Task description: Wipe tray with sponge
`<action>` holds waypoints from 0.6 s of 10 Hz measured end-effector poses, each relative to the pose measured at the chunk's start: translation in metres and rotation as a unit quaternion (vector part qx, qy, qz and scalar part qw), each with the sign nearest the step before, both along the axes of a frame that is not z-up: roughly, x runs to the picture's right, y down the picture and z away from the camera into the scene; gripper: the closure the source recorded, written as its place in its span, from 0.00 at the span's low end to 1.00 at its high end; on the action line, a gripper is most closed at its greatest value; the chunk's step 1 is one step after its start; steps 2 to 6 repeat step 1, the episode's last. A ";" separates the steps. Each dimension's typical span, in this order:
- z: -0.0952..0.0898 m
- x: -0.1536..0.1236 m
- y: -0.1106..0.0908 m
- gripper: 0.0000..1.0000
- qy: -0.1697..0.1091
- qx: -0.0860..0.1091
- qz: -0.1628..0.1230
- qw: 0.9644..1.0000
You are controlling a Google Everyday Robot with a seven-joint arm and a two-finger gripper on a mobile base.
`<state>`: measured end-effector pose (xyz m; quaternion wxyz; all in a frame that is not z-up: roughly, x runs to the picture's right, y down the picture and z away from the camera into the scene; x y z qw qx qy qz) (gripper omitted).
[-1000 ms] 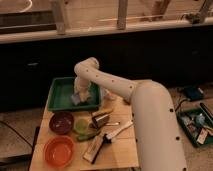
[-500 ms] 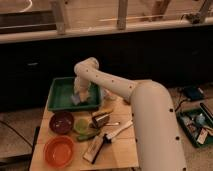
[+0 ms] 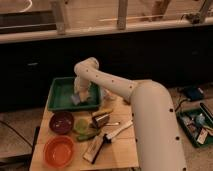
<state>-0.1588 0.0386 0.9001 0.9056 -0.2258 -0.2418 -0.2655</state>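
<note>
Gripper: the gripper [image 3: 78, 97] points down into the green tray, at the end of the white arm [image 3: 107, 82] that reaches in from the right; whether it is open or closed, or grasping anything, cannot be told.
Sponge: the sponge [image 3: 75, 100], a small pale block, sits right at the gripper's tip, toward the tray's near right part; contact between them looks likely but is not clear.
Tray: the tray [image 3: 61, 92] lies directly beneath the gripper, at the far left corner of the wooden table [image 3: 122, 150], its bare floor stretching away to the gripper's left.
Dark bowl: the dark bowl [image 3: 62, 121] stands below the gripper on the near side of the tray, just outside its front wall.
Orange bowl: the orange bowl [image 3: 59, 151] is farther toward the table's front edge, well apart from the gripper.
Brush: the brush [image 3: 102, 143], long and black-and-white, lies on the table nearer than the gripper and to its right.
Metal cup: the metal cup [image 3: 100, 119] lies tipped between the tray's front and the brush.
</note>
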 end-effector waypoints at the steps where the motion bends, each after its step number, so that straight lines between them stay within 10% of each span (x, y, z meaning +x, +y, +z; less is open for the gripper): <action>1: 0.000 0.000 0.000 0.97 0.000 0.000 0.000 1.000; 6: 0.000 0.000 0.000 0.97 0.000 0.000 0.000 1.000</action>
